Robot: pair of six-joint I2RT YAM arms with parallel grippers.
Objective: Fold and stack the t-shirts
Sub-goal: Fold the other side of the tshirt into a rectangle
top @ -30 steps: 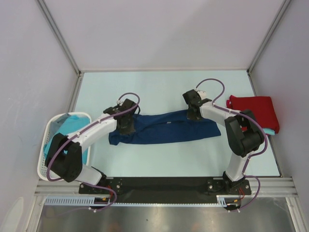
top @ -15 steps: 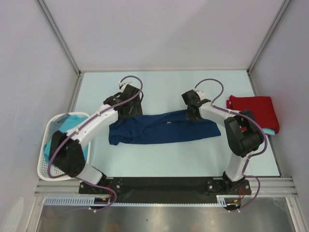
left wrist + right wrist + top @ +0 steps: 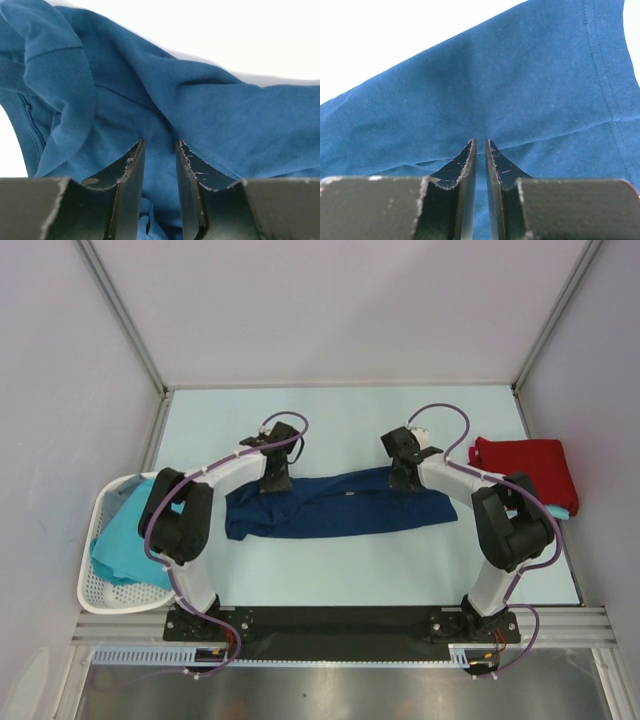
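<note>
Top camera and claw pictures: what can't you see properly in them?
- Top view: the left arm covers part of the white basket, so the turquoise shirts inside cannot be counted.
- Top view: the red t-shirt hides most of a turquoise cloth under it.
- Left wrist view: the left claw sits against the navy t-shirt; whether it pinches cloth is unclear.

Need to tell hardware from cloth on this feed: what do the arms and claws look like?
The left arm and right arm have white links, bulky black joints and a thin purple cable looping along each. The left claw and right claw have black wedge-shaped fingers, scuffed pale at the edges.
</note>
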